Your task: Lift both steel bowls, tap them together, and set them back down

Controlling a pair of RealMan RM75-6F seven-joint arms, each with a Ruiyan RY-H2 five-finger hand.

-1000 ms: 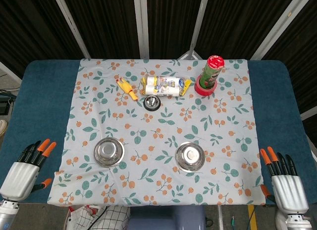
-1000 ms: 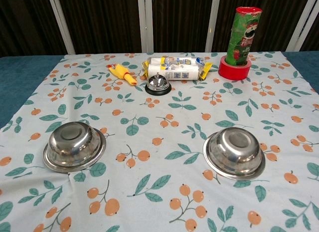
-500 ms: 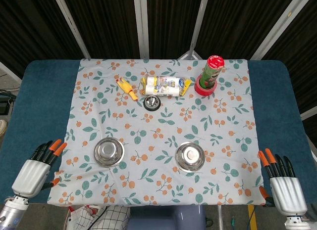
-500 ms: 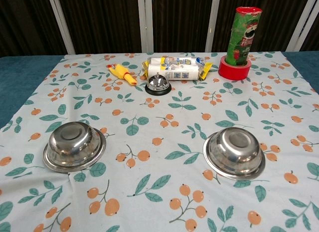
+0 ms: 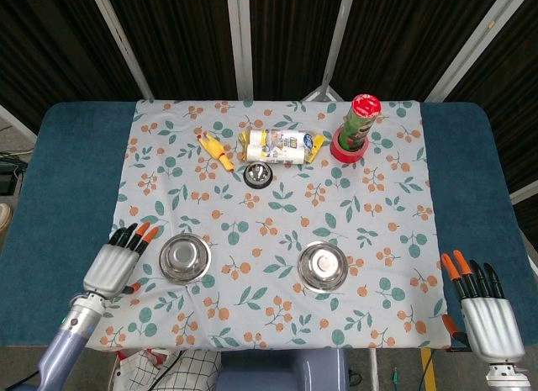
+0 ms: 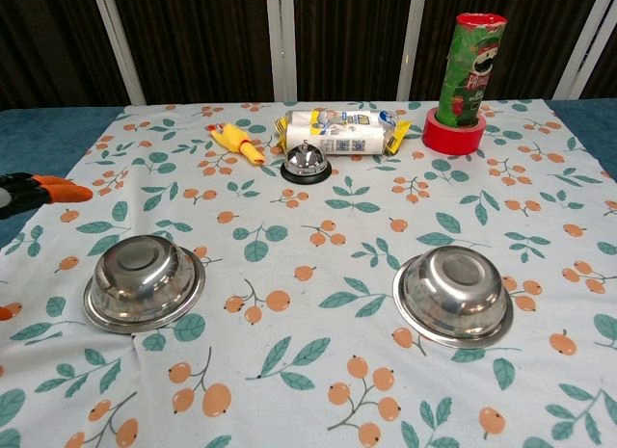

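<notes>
Dark slatted backdrop; blue bench [image 5: 50,181] covered with floral cloth [image 5: 277,240].

Left hand [image 5: 113,262]: empty, fingers extended and apart, positioned just beside left steel bowl [image 5: 185,257], not touching; orange fingertips [image 6: 58,191] visible at left edge of chest view.

Left steel bowl: upside down on cloth, front left. Right steel bowl [image 5: 323,266]: upside down on cloth, front centre-right, well apart from the first.

Rear row, left to right: yellow toy [image 5: 215,151], call bell, snack packet [image 5: 282,145], crisp can [image 5: 361,122] standing inside red tape roll [image 5: 345,150].

Right hand [image 5: 481,303]: empty, fingers extended and apart, off cloth at front right corner, well apart from right steel bowl.

Handling, judged: thin, light, rigid, polished and likely slippery. Grasp across outside, thumb and fingers on opposite sides. Expect sliding on cloth.
</notes>
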